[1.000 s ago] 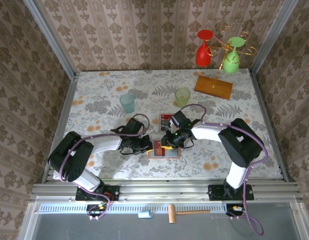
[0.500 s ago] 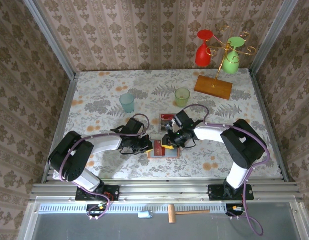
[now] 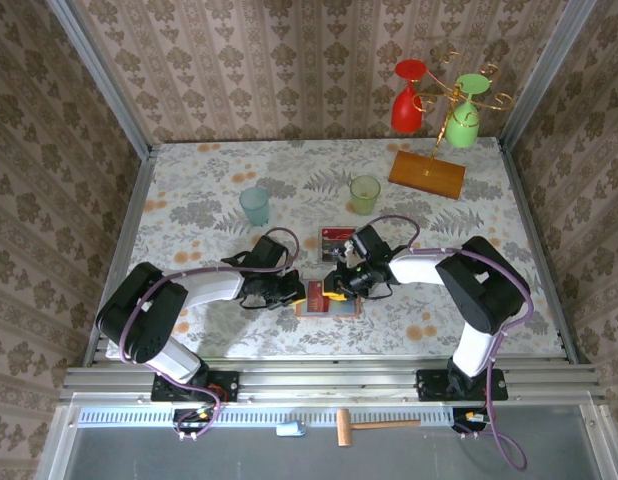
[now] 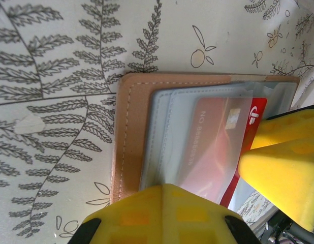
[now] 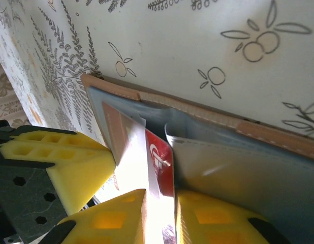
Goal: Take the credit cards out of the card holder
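The card holder lies open on the table, salmon-pink outside with grey-blue pockets. A red credit card sticks out of a translucent pocket. My right gripper is closing on that card's free end, and in the top view it hangs over the holder. My left gripper is shut, its yellow tip pressing on the pocket's edge; from above it is at the holder's left side. Another dark red and black card lies flat just behind the holder.
A teal cup and a green cup stand behind the arms. At the back right, a stand with an orange base carries a red glass and a green glass. Walls close in the table.
The right forearm has shifted slightly while its gripper stays on the card at the holder. The left arm has not moved.
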You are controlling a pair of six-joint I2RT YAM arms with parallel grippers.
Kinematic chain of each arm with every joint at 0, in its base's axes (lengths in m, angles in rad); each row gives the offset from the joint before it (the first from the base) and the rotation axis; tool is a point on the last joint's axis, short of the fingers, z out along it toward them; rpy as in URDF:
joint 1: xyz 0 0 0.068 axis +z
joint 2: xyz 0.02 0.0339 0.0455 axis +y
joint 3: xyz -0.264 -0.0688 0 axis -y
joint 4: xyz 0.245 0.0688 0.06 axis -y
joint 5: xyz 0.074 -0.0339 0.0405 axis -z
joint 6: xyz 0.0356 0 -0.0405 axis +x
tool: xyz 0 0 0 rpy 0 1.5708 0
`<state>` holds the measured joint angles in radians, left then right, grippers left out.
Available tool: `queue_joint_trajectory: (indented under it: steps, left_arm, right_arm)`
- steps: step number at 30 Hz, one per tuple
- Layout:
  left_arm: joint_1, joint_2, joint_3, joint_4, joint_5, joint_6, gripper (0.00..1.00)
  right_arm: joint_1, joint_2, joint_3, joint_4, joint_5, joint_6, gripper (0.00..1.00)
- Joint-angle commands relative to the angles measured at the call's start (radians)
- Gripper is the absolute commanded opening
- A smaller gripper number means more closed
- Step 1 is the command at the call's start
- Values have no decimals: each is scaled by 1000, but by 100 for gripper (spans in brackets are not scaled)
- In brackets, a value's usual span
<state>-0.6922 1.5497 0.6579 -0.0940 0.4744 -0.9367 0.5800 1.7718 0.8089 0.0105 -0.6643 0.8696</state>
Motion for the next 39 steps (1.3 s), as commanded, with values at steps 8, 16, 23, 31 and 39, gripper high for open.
queue_joint_trajectory:
  steps: [8, 16, 23, 31, 39]
  left_arm:
    - [4, 27, 2, -91, -31, 27, 0]
    - [4, 27, 1, -98, -35, 29, 0]
    - [10, 35, -3, -108, -39, 36, 0]
    - [13, 30, 7, -116, -37, 42, 0]
    - [17, -37, 68, -159, -55, 55, 3]
  right_arm:
    - [-5, 16, -24, 45, -26, 26, 10]
    - [-21, -26, -34, 3, -3, 6, 2]
    - [-67, -97, -49, -99, 9, -58, 3]
    - [-132, -199, -37, -263, 36, -156, 0]
    - [-143, -262, 155, -579, 116, -456, 0]
